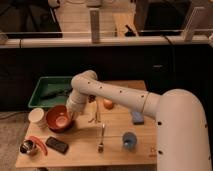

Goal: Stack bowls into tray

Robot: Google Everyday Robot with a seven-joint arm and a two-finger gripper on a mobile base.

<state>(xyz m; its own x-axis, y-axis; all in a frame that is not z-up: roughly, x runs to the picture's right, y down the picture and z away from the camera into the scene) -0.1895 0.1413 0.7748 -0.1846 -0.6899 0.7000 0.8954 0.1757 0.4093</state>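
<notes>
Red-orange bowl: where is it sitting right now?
The red-orange bowl sits in the purple bowl on the table's left side, just in front of the green tray, beside the white paper cup, with the gripper at its right rim.

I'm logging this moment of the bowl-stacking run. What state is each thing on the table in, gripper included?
Red-orange bowl: upright in the purple bowl, outside the tray, beside the white cup.
Green tray: on the table's far left, no bowl in it.
Gripper: low at the red-orange bowl's right rim.
White cup: upright.
Blue cup: upright, near the front edge.
Fork: lying flat.
Phone: lying flat.
</notes>
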